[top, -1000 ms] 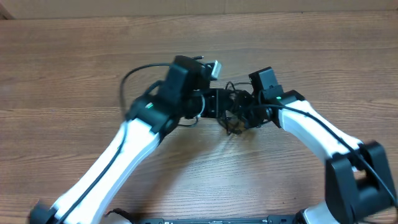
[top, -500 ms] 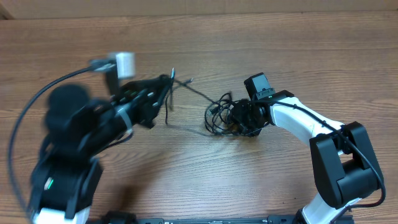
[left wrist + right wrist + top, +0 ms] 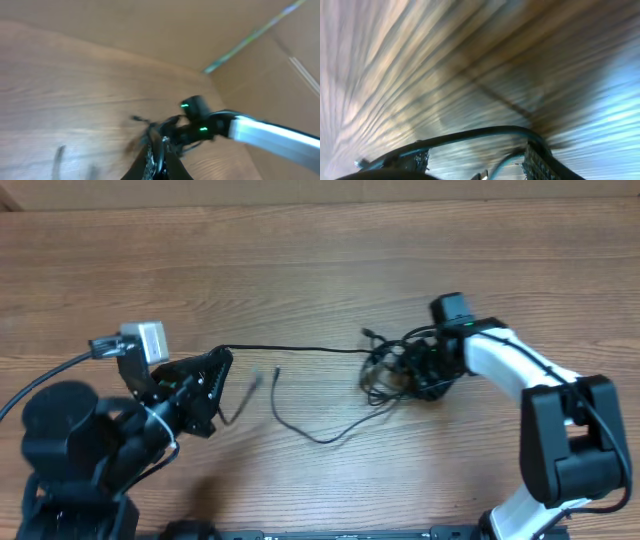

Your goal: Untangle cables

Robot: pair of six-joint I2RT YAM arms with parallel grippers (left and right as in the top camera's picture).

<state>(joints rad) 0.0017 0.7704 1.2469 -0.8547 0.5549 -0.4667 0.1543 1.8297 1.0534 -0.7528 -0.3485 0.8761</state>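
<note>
Where the overhead view takes in the whole wooden table (image 3: 320,240), my two arms come in from its near edge. Left arm (image 3: 90,450) sits by the near left corner; right arm (image 3: 520,365) reaches in from the near right corner.

Left gripper (image 3: 222,362): jaws pinched together on one taut cable (image 3: 300,349) short of its end, left of the table's middle. The wrist view, blurred, shows the fingertips (image 3: 156,152) closed with a dark cord running out from them.

Right gripper (image 3: 422,372): down at the tangle, right of the table's middle. In its own wrist view the fingers (image 3: 536,159) stand apart, a thin cord arching across the gap; nothing clamped that I can see.

Cables (image 3: 385,375): a small black knot of loops, touching the right gripper. The taut cable runs straight from it to my left gripper.

Loose cable (image 3: 310,435): runs out of the knot near the table's middle in an open curve, its free end close to the left gripper.
</note>
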